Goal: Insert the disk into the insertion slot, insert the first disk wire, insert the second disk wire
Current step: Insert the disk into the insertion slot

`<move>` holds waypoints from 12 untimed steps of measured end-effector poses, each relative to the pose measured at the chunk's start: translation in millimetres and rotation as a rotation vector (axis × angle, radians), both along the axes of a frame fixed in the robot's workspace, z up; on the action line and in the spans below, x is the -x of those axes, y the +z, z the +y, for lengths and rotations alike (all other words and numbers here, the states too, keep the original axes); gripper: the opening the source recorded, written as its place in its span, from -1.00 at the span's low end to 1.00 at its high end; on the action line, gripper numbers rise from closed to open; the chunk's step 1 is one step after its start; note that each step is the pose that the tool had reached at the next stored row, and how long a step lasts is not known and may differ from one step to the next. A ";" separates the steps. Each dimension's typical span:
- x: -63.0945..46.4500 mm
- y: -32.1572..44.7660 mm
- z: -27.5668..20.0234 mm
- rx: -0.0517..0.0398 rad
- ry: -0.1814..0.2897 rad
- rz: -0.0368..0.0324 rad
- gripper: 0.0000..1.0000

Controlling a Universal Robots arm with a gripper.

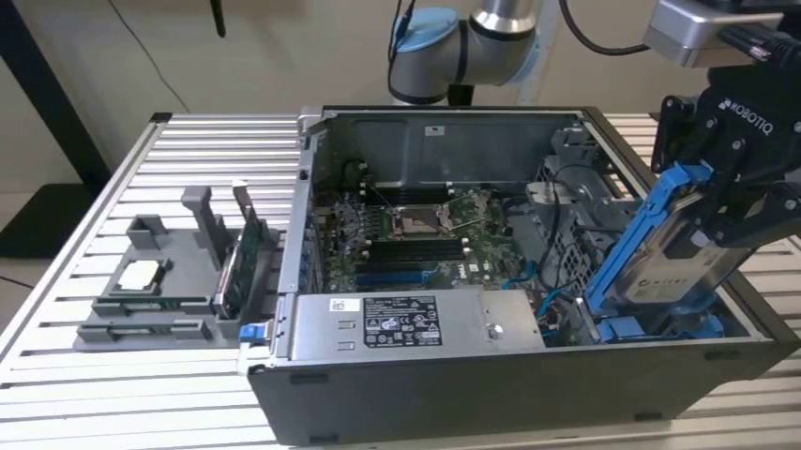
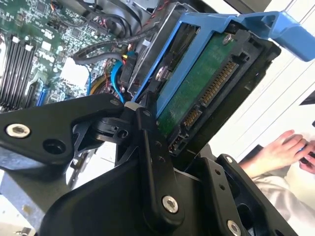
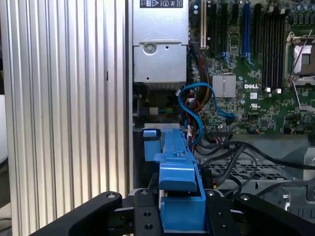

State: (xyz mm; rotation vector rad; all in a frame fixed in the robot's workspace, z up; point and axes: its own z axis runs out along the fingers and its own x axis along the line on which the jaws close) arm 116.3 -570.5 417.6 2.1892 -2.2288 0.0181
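Disk (image 1: 676, 258) up in the air, folks, and it's tilted! It hangs steeply over the end of the computer case (image 1: 501, 394) at the exterior view's right. Its lower edge dips toward the insertion slot (image 1: 657, 328), the bay with the bright blue rails. The gripper (image 1: 723, 211) is pinching it. In the first wrist view the black fingers (image 3: 142, 216) press in on either side of the blue carrier (image 3: 179, 196), a firm hold by the look of it.

Whether the lower edge has met the rails, I can't tell from here.

In the second wrist view the drive's green circuit board (image 2: 197, 93) faces the camera. Its connector row (image 2: 216, 83) is bare, with no wire plugged in. The blue data cable (image 3: 197, 110) loops loose inside the case, close by the bay, among a tangle of black wires (image 3: 236, 152).

My read is that the seating step is under way and not yet done. To do it well, that tilt wants taking out, so the carrier comes square to the rails before any push. Come in skewed and I'd say it jams on a tab. The loose cables are the hazard; they could get trapped under the carrier.

A person's hand (image 2: 283, 147) rests off in the background, apart from the arm.
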 end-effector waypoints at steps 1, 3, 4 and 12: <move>-0.1 -0.7 0.2 -0.0001 0.000 0.0000 -0.35; -0.6 -1.6 0.4 0.0000 0.000 0.0000 -0.35; -0.7 -2.1 0.5 0.0001 0.000 0.0000 -0.35; -2.9 -5.3 2.3 0.0001 0.000 0.0000 -0.35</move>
